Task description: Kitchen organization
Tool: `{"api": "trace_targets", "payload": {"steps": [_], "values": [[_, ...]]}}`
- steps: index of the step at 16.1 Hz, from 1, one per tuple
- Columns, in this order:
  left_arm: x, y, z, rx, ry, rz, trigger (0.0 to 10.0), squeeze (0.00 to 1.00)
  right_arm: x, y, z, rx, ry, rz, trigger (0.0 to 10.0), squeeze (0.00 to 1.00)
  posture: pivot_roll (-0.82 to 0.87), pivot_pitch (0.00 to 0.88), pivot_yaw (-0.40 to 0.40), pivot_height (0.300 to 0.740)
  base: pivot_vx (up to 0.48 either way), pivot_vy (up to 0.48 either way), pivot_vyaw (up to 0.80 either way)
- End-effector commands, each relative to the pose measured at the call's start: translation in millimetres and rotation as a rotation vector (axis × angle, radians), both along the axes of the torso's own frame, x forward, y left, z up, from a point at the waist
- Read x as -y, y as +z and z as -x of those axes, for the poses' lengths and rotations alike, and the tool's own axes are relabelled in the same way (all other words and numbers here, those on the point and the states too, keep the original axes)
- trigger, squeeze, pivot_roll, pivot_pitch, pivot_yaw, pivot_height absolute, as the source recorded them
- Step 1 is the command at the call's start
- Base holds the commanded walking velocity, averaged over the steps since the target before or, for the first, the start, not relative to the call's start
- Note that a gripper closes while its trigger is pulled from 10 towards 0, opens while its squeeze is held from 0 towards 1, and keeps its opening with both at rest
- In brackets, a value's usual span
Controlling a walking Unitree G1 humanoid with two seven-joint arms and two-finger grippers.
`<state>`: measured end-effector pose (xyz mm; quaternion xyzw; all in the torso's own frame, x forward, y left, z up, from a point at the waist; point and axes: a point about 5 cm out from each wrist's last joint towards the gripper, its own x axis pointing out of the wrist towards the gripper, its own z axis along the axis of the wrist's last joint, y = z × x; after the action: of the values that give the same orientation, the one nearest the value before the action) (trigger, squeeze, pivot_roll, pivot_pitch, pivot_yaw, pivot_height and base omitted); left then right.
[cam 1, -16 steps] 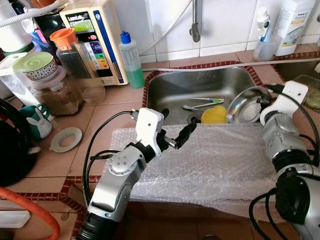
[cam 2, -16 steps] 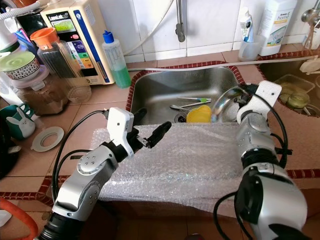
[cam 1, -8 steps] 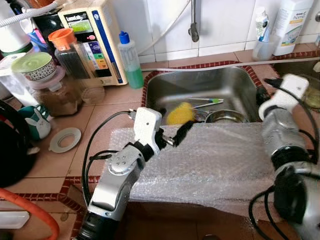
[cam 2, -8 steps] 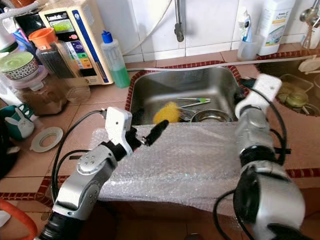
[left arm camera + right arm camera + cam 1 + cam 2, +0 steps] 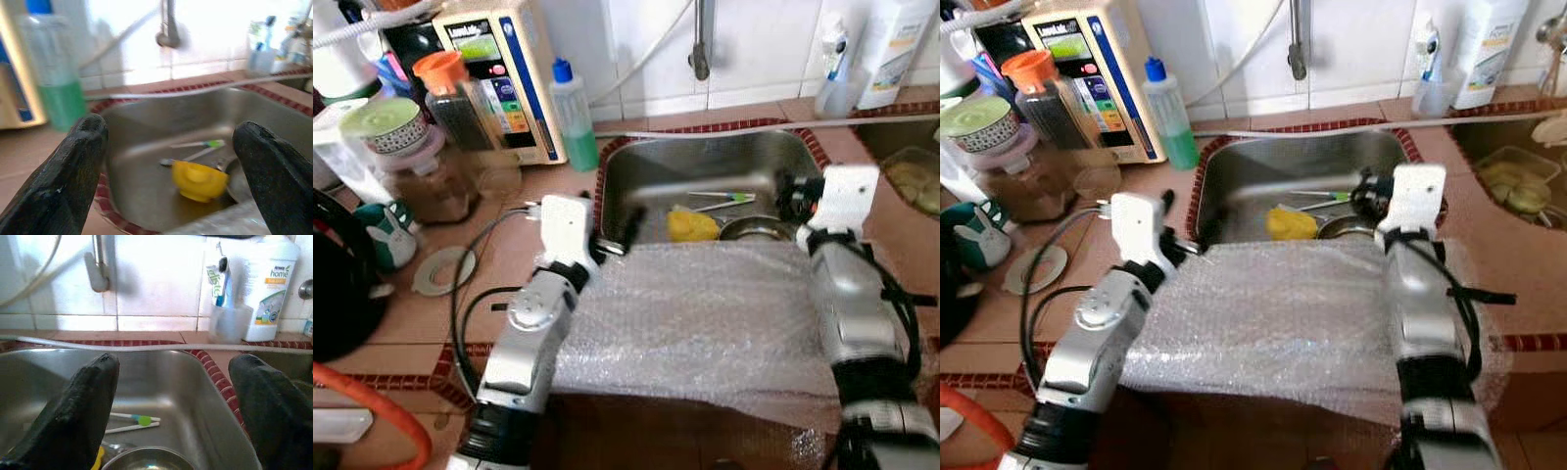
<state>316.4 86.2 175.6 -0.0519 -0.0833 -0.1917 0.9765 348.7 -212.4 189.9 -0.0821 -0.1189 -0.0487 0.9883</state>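
A steel sink (image 5: pixel 705 162) holds a yellow cup (image 5: pixel 690 225) lying on its side, a steel bowl (image 5: pixel 756 228) and thin utensils with a green mark (image 5: pixel 724 200). A sheet of bubble wrap (image 5: pixel 705 313) covers the counter in front of the sink. My left gripper (image 5: pixel 615 233) hangs open at the sink's left rim, facing the yellow cup (image 5: pixel 198 181). At the sink's right side, just above the steel bowl (image 5: pixel 146 460), my right gripper (image 5: pixel 790 199) is open with nothing between its fingers.
A water machine (image 5: pixel 494 73), a green soap bottle (image 5: pixel 574 117) and jars (image 5: pixel 411 162) stand at the back left. The tap (image 5: pixel 702 39) hangs over the sink. A toothbrush cup (image 5: pixel 832 83), a white bottle (image 5: pixel 891 49) and a plastic box (image 5: pixel 913 181) are at the right.
The right gripper let go of the steel bowl, which now lies in the sink. The yellow cup slid about on the sink floor. The left gripper drew back to the sink's left rim.
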Motion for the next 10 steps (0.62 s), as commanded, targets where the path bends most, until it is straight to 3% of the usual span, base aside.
{"api": "trace_targets", "payload": {"steps": [1,3,4,5,6,10], "values": [[-15.4,0.3,-4.0,0.007,0.093,-0.017,10.0,0.0,-15.1,6.5,9.1,0.023,0.054,0.03,10.0,1.0,-0.3,0.078,0.173,0.74,0.0,0.0,0.0],[-26.5,-2.9,-2.1,0.0,0.16,-0.038,10.0,0.0,-21.8,3.9,23.1,0.026,0.073,0.064,10.0,0.95,-0.31,0.07,0.167,0.74,0.0,0.0,0.0],[-29.8,-5.6,-0.3,-0.015,0.174,-0.028,10.0,0.0,-24.4,2.9,30.6,0.021,0.073,0.07,10.0,0.82,-0.31,0.07,0.167,0.74,0.0,0.0,0.0],[-32.4,-8.6,2.9,-0.017,0.191,-0.041,10.0,0.0,-27.8,3.8,41.4,0.032,0.075,0.081,10.0,0.24,-0.32,0.062,0.163,0.74,0.0,0.0,0.0],[-35.1,-11.2,5.3,-0.03,0.209,-0.038,10.0,0.0,-29.6,7.0,49.8,0.059,0.07,0.09,10.0,0.0,-0.32,0.06,0.162,0.74,0.0,0.0,0.0],[-46.2,-16.9,9.9,-0.06,0.27,-0.035,10.0,0.0,-32.4,8.0,61.1,0.049,0.051,0.105,10.0,0.0,-0.33,0.041,0.156,0.74,0.0,0.0,0.0]]}}
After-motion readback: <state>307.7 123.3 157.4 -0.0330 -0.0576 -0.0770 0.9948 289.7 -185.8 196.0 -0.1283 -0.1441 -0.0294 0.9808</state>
